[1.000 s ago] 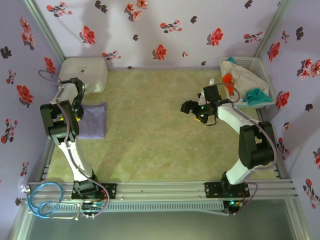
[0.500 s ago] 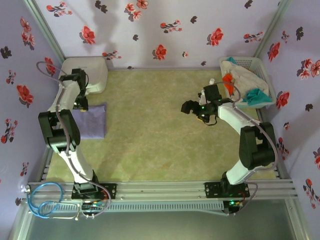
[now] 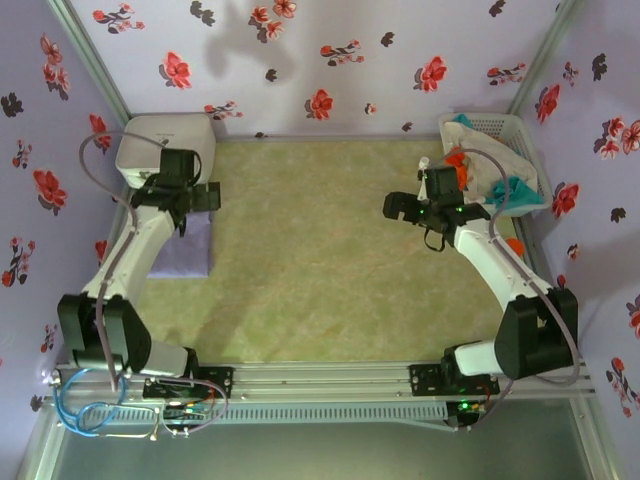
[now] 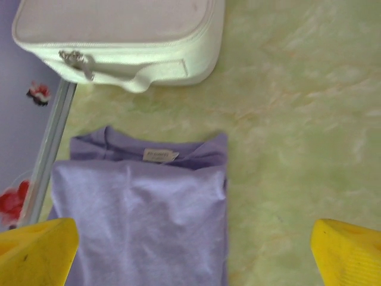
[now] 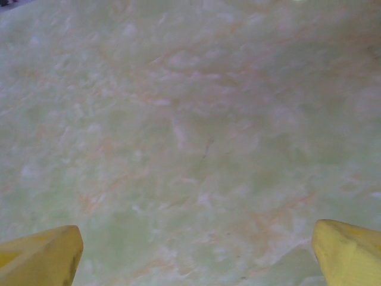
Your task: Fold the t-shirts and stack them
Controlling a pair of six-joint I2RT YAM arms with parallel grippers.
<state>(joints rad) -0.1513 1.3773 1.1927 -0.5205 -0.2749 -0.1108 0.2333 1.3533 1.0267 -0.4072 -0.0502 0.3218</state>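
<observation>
A folded lavender t-shirt [image 3: 183,250] lies at the left side of the table, its collar label toward the white box; in the left wrist view it [image 4: 143,214] spreads below the camera. My left gripper [image 3: 184,196] hovers over the shirt's far end, open, its yellow fingertips [image 4: 37,250] wide apart with nothing between them. Orange [image 3: 456,158], off-white [image 3: 487,157] and teal [image 3: 513,190] t-shirts lie bunched in the basket at the back right. My right gripper [image 3: 400,207] hangs open over bare table just left of the basket, its fingertips [image 5: 348,253] spread above the green mat.
A white rounded box [image 3: 165,147] stands at the back left corner, close behind the lavender shirt, also seen in the left wrist view [image 4: 119,36]. The white lattice basket [image 3: 528,150] sits against the right wall. Green mat [image 3: 300,260] covers the table between the arms.
My left gripper has swung from the shirt's left side up over its far end and opened wide. The right gripper has drifted right toward the basket and opened a little more.
</observation>
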